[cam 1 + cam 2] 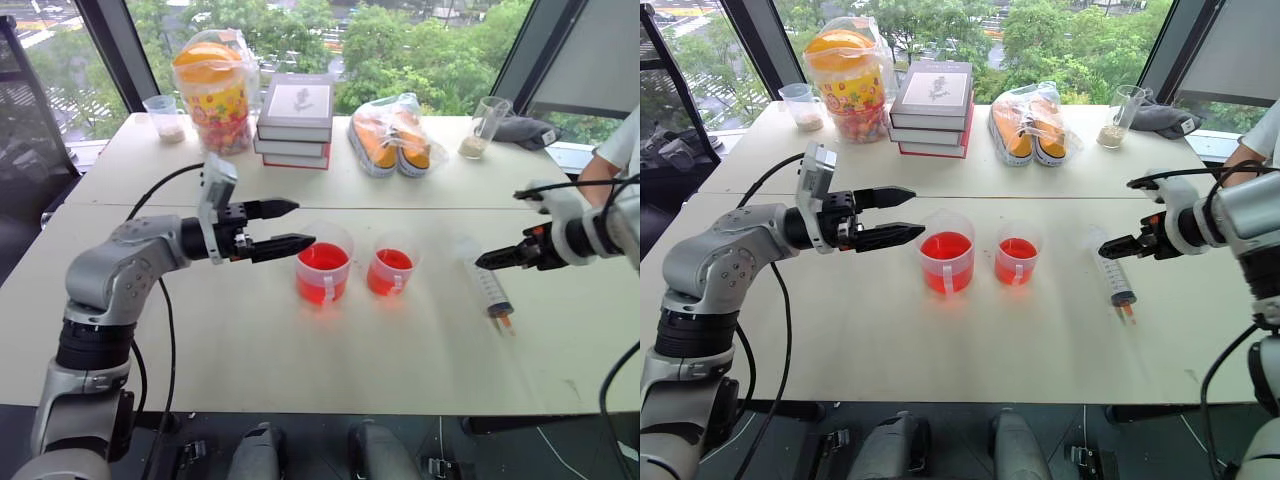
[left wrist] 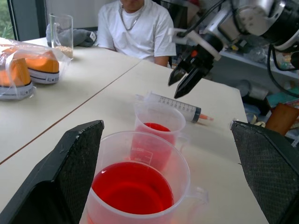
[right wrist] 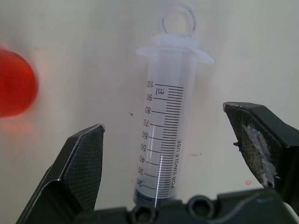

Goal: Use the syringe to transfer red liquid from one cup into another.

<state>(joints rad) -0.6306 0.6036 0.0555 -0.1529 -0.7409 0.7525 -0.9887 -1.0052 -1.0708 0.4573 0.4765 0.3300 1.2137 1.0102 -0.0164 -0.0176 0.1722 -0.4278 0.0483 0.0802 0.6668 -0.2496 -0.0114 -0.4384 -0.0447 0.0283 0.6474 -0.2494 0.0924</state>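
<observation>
On table, head views:
Syringe (image 1: pixel 487 282): lay flat, right of both cups.
Wide cup (image 1: pixel 323 263): red liquid (image 1: pixel 322 258) inside; narrow cup (image 1: pixel 391 265) just beside.
Left gripper (image 1: pixel 295 225): fingers apart, beside wide cup.
Right gripper (image 1: pixel 487 259): apart, above syringe.
Left wrist view: fingers (image 2: pixel 70 172) flanked wide cup.
Right wrist view: fingers (image 3: pixel 79 163) apart, syringe barrel between, untouched.

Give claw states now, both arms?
Left claw: open, empty, beside the wider cup.
Right claw: open, empty, over the syringe.
</observation>
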